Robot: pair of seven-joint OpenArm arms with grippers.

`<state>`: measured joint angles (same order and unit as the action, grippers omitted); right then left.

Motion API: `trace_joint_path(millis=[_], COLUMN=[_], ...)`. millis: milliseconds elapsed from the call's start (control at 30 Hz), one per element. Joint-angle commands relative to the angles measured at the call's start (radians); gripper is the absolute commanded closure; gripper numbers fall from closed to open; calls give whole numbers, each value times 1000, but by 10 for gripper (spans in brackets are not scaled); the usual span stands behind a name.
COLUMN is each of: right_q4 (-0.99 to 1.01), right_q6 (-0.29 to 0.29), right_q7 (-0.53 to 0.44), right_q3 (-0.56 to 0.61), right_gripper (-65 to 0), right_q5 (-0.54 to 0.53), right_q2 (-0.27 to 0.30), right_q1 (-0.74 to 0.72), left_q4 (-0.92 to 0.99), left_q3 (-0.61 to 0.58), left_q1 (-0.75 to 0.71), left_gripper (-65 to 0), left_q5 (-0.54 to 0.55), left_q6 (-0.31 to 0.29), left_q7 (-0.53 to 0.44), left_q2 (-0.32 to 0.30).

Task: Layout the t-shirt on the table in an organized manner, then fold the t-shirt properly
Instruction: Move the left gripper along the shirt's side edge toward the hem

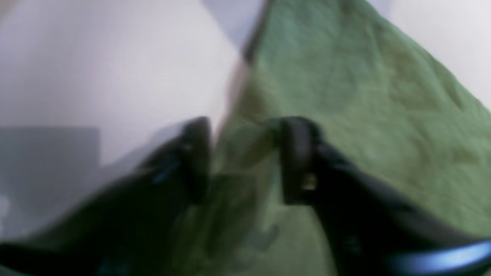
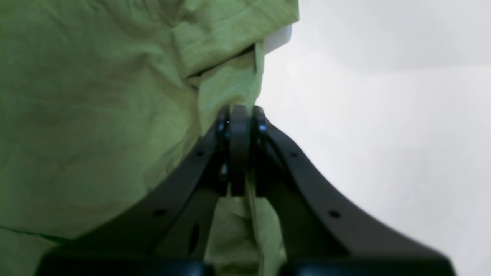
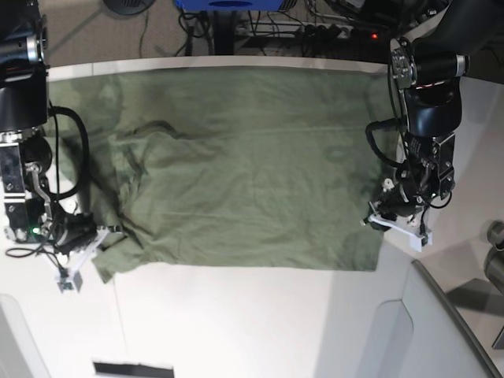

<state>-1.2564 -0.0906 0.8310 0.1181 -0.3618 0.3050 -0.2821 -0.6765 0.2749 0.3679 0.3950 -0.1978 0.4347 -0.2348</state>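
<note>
The olive-green t-shirt (image 3: 236, 173) lies spread and wrinkled across the white table (image 3: 252, 315). In the base view my right gripper (image 3: 109, 231) is at the shirt's near left corner. The right wrist view shows that gripper (image 2: 239, 115) shut, pinching a fold of the t-shirt (image 2: 96, 96) beside bare table (image 2: 383, 115). My left gripper (image 3: 378, 216) is at the shirt's near right edge. The blurred left wrist view shows that gripper (image 1: 245, 153) with its fingers apart, and an edge of the t-shirt (image 1: 364, 96) lies between them over the table (image 1: 115, 57).
Cables and equipment (image 3: 276, 24) lie beyond the table's far edge. A grey object (image 3: 496, 236) sits at the right border. A black strip (image 3: 134, 368) marks the near table edge. A raised white panel (image 3: 425, 315) is at the near right.
</note>
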Motion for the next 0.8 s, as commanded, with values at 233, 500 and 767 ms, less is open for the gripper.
trace_joint_path(millis=[233,500,767], right_q4=[-16,-16,-16], right_q6=[-2,-2,-2], right_q7=[-20,-22,-23], right_q3=[-2,-2,-2], right_gripper=[0,0,0], right_q5=[-3,-3,-3], right_q2=[13,13,10], right_q1=[-27,-27,-27], left_q4=[-124,-544,-736], left_q3=[2,1,5], left_q1=[-53,-226,-364], left_gripper=[0,0,0], left_q5=[3,3,3], left_q6=[-2,4,4], left_q7=[52,243,384], left_q2=[-21,-31,-30])
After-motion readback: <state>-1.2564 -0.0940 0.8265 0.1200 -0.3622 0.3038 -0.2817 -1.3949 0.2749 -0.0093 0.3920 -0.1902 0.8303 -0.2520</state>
